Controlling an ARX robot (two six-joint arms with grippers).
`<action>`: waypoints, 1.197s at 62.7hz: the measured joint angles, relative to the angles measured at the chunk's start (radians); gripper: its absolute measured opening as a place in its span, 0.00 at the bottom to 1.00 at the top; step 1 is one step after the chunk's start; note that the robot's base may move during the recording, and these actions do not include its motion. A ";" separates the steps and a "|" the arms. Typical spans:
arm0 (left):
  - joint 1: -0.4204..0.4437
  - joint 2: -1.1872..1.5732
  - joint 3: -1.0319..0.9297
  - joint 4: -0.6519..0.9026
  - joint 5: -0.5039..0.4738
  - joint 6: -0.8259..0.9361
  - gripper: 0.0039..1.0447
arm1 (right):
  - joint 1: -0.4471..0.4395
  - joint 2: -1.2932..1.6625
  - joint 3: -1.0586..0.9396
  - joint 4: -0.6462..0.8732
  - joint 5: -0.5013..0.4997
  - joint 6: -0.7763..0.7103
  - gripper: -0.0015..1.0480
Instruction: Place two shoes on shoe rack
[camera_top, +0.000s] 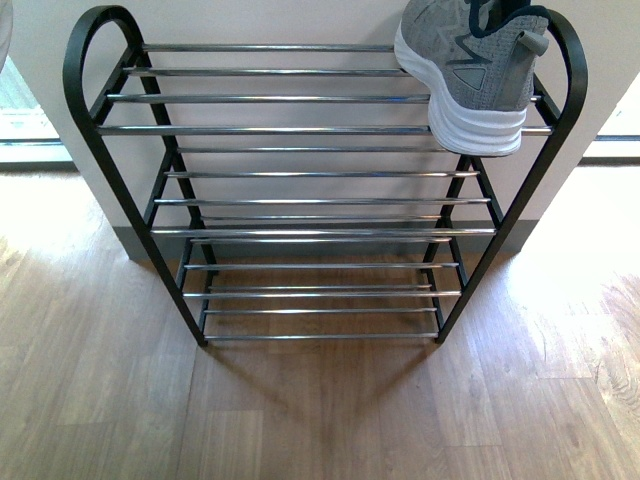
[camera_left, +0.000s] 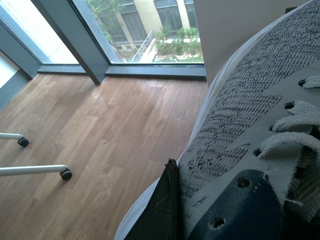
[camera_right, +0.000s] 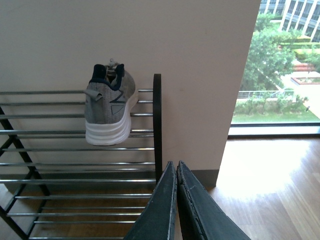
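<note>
Left wrist view: left gripper (camera_left: 176, 172) (finger showing) pinches grey sneaker (camera_left: 250, 100)

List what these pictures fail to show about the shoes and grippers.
- Front view: racked sneaker, front part cut off by the top edge; neither arm in view.
- Left wrist view: second sneaker fills the right of the frame, mostly cut off; it hides all but one finger of the left gripper, grip unclear.
- Right wrist view: rack's far end cut off.

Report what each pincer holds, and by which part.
Left pincer holds a grey sneaker by its upper beside the laces; the exact grip is hidden. Right pincer is shut, holding nothing.
</note>
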 joint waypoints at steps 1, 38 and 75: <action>0.000 0.000 0.000 0.000 0.000 0.000 0.01 | 0.000 -0.023 0.000 -0.016 0.000 0.000 0.01; 0.000 0.000 0.000 0.000 -0.001 0.000 0.01 | 0.000 -0.060 0.000 -0.029 -0.003 0.000 0.52; 0.036 0.774 0.683 -0.113 0.143 -0.525 0.01 | 0.000 -0.061 0.000 -0.031 0.002 0.000 0.91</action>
